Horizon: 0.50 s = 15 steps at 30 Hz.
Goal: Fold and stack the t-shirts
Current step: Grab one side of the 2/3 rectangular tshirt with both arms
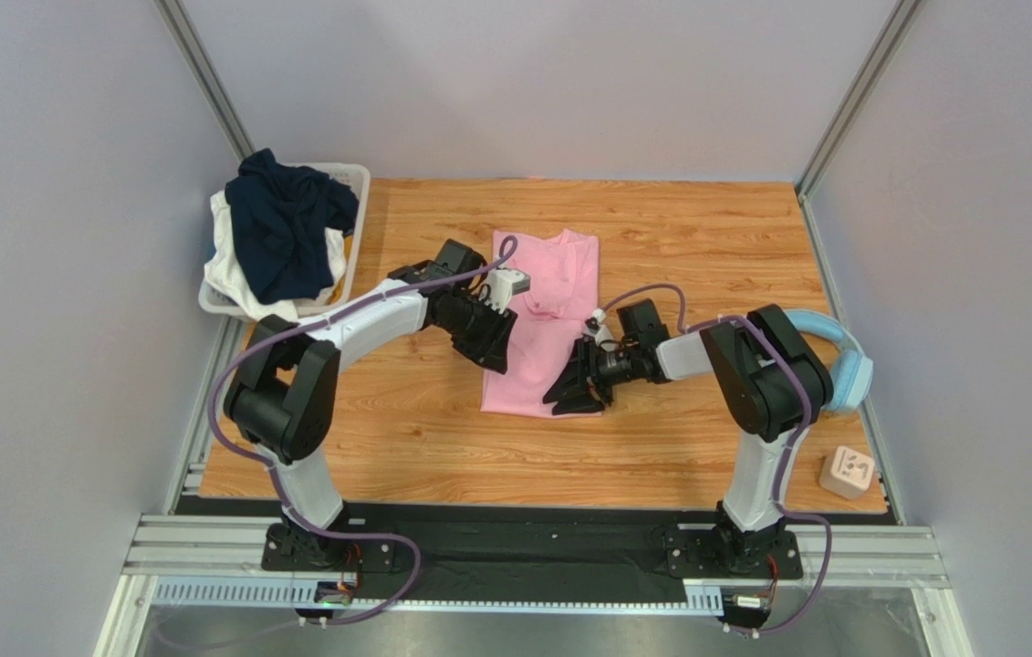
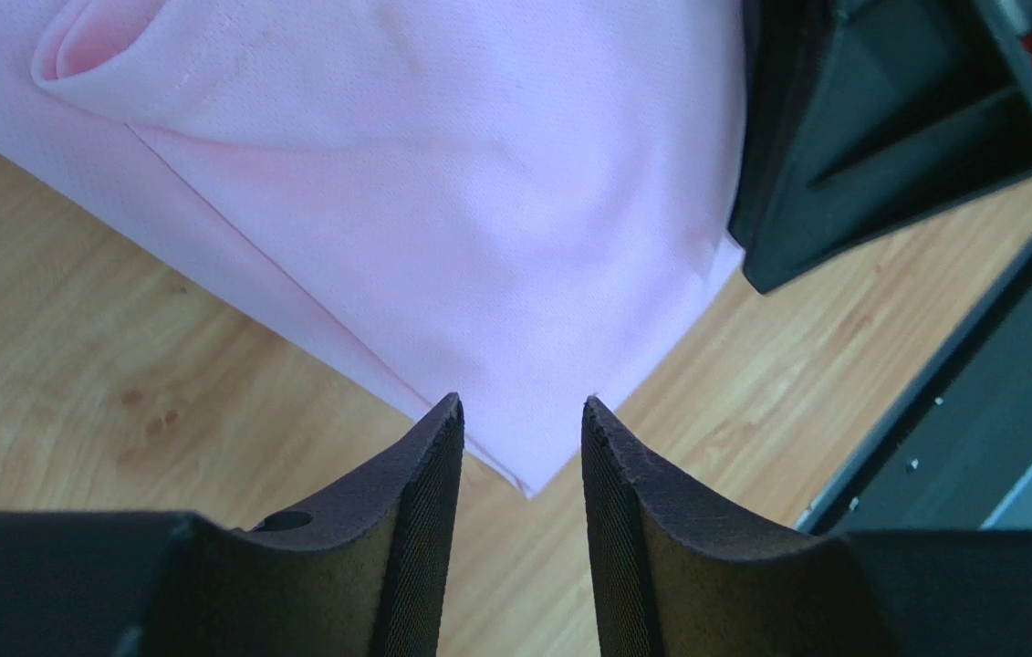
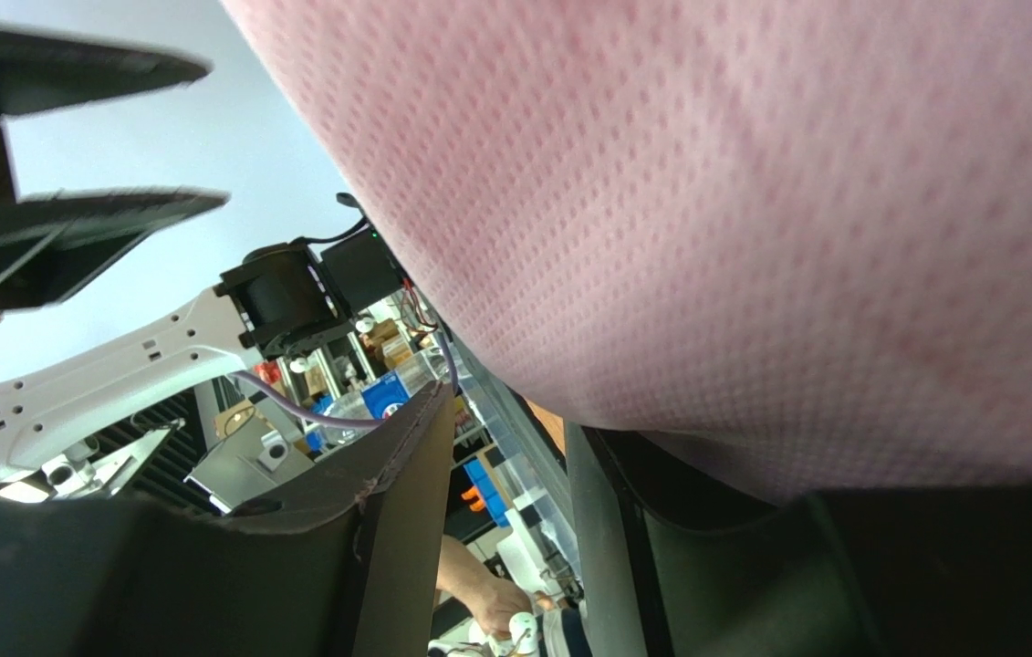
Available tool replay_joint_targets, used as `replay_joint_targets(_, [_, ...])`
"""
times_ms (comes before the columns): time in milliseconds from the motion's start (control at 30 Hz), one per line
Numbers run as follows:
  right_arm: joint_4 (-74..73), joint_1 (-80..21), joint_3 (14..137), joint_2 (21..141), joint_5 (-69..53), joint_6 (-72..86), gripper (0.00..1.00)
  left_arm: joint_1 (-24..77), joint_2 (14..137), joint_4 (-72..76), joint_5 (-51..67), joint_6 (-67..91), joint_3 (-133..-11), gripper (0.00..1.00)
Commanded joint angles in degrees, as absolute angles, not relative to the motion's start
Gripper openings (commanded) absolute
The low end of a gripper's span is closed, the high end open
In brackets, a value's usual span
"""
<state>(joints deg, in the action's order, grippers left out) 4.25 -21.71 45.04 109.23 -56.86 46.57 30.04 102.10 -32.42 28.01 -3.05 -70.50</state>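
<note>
Right gripper (image 3: 508, 411) at the pink t-shirt (image 1: 549, 294)'s 5 o'clock hem, jaws apart, cloth draped over one finger. Left gripper (image 2: 521, 404), also parted, hovers at its 7 o'clock corner. The cloth looks light and limp, so pinch the corners. Navy t-shirt (image 1: 285, 219) lies in the basket (image 1: 354, 178), at 10 o'clock.

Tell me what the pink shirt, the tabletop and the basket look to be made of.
Pink shirt: soft matte knit, probably cotton or a blend; a fine dotted weave shows up close, and it creases into soft folds. Tabletop: wood or wood-look laminate, with grain lines and a slight sheen. Basket: seemingly rigid white plastic, with a smooth rim.
</note>
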Motion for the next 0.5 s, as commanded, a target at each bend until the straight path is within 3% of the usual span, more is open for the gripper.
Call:
replay_joint_targets(0, [0.98, -22.76, 44.64, 108.11, -51.86, 49.13, 0.43, 30.32, 92.65, -35.85, 30.85, -3.08, -66.38, 0.44])
replay_joint_targets(233, [-12.37, -22.76, 53.25, 96.62, -49.23, 45.27, 0.47, 30.59, 81.05, -36.83, 29.53, -1.15, -57.84, 0.45])
replay_joint_targets(467, [-23.54, -21.97, 53.09, 88.34, -44.65, 41.93, 0.48, 31.73, 84.89, -34.98, 29.44, -0.26, -54.84, 0.45])
